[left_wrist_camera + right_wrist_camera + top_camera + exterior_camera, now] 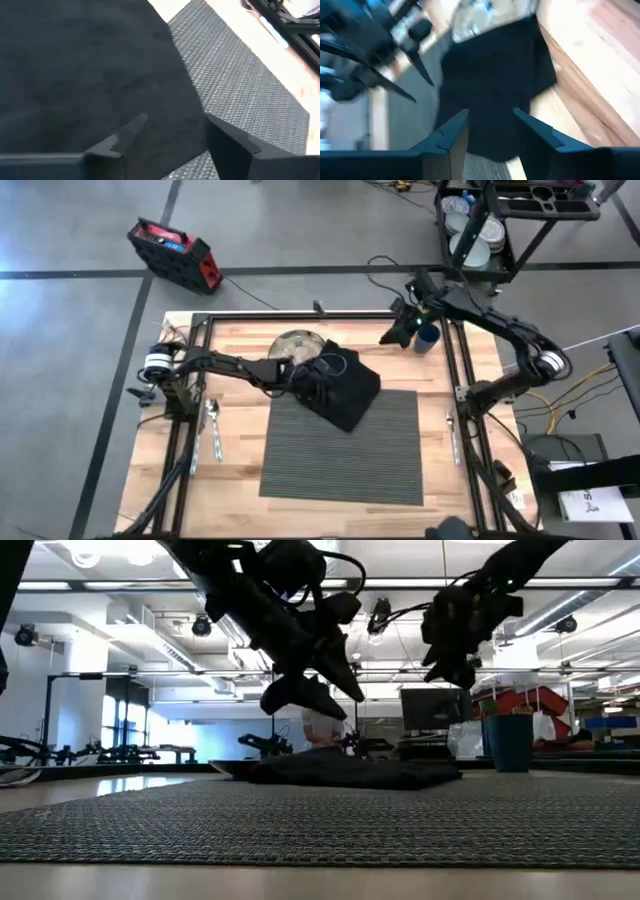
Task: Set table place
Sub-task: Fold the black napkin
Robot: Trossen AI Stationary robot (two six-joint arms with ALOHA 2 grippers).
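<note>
The placemat (pixel 345 447) is laid flat on the table (pixel 235 470), in the middle of its near half. A black napkin (pixel 345 387) is draped over the middle of the placemat's far edge, and a plate (pixel 293 345) is partly covered by the napkin's far edge. The left gripper (pixel 312 375) is held just above the napkin, its fingers (pixel 125 135) spread apart with nothing between them (the low view shows them clear of the cloth). The right gripper (pixel 398 330) is held in the air near a blue cup (pixel 427 338) at the table's far right, its fingers (pixel 452 131) parted and empty. A spoon (pixel 213 425) is seen left of the placemat, and a piece of cutlery (pixel 451 435) lies to its right.
</note>
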